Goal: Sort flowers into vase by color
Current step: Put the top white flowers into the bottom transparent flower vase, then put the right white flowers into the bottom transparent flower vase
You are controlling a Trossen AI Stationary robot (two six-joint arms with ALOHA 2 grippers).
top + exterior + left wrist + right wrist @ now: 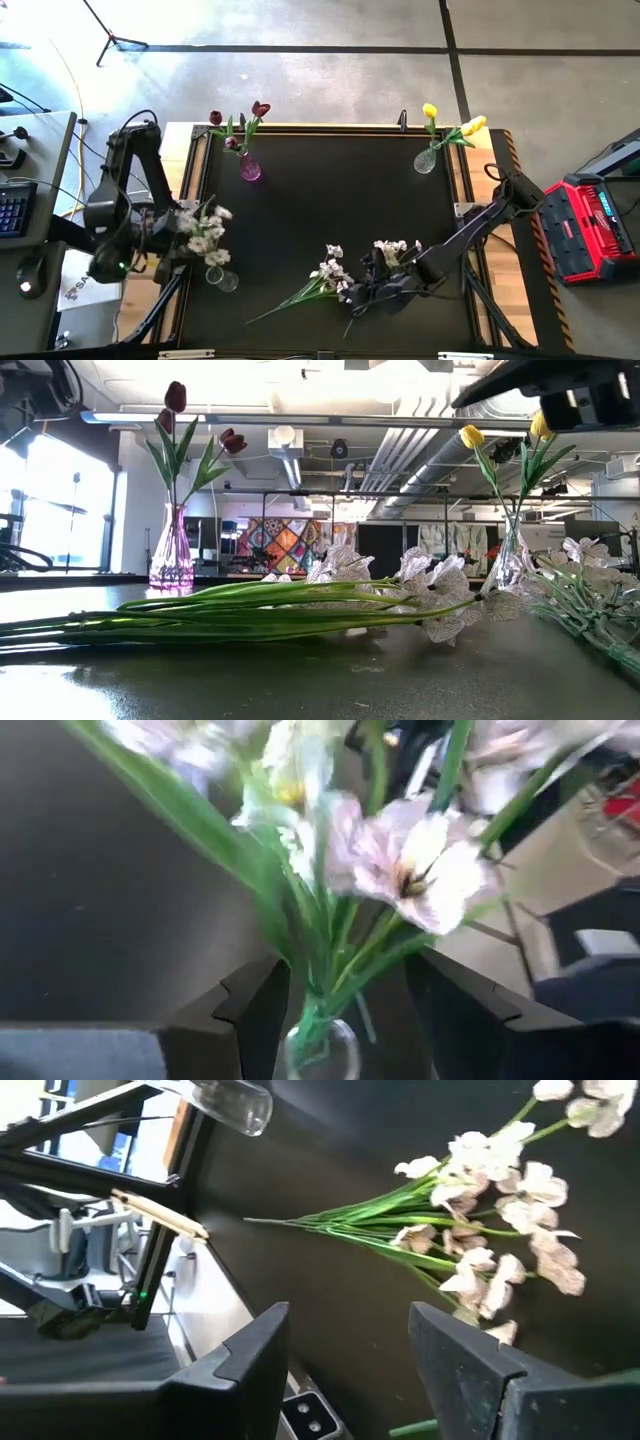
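High view: the left tool [190, 243] hangs at the bench's [300, 210] left edge over a clear vase [222, 279] that already carries white sprays [205, 232].
Left tool state: its fingers [262, 1010] stand apart on either side of the stems above the vase mouth, not pressing them; it seems to be letting go.
Right tool: the right tool [372, 288] is low over the bench's near middle, jaws wide, holding nothing.
Loose flowers: one white spray [318, 281] lies flat on the bench just left of the right tool, and another cluster of white blossoms [395, 250] sits just beyond it.
Long axis: the loose spray's stem runs slantwise, blossoms near the right tool, stem end trailing toward the bench's near-left.
Nearer arm: the right arm, by far; the left is well apart.
Sorted already: maroon tulips [240, 118] in the pink vase [249, 167] far left, yellow tulips [452, 120] in the far-right glass vase [425, 160].
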